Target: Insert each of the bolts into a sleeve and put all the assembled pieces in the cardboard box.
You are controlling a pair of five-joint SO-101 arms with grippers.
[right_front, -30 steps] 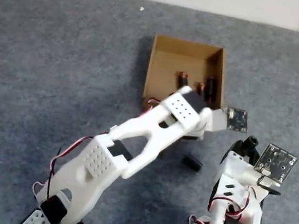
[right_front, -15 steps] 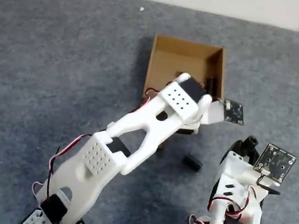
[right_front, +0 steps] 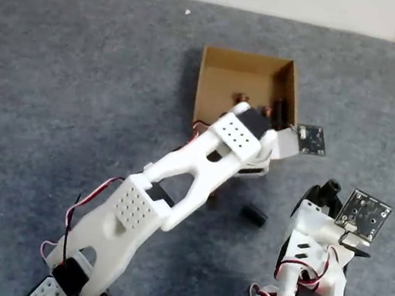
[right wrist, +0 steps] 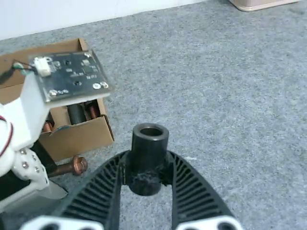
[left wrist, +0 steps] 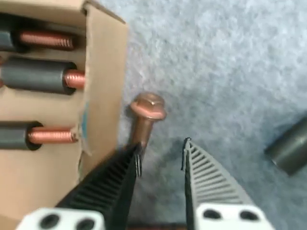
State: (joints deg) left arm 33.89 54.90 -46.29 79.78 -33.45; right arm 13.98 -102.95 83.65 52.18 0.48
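My left gripper (left wrist: 161, 151) is open, low over the carpet right beside the cardboard box's (left wrist: 103, 96) near outer wall. A copper bolt (left wrist: 146, 115) lies there against the wall, its shank running to the tip of one finger (left wrist: 120, 177); only carpet shows between the fingers. Three assembled pieces (left wrist: 41, 76) lie inside the box (right_front: 211, 83). My right gripper (right wrist: 146, 167) is shut on a black sleeve (right wrist: 148, 153), held upright with its bore open upward, above the carpet at the front right (right_front: 329, 190). A loose black sleeve (right_front: 253, 214) lies on the carpet between the arms.
The grey carpet (right_front: 80, 86) stretches wide to the left of the box. The left arm's wrist and camera board (right_front: 310, 139) hang over the box's near right corner. A pale object's edge (right wrist: 259, 4) sits far off.
The left arm's wrist has moved away from the front, toward the box's near wall. The right arm with its sleeve has kept still.
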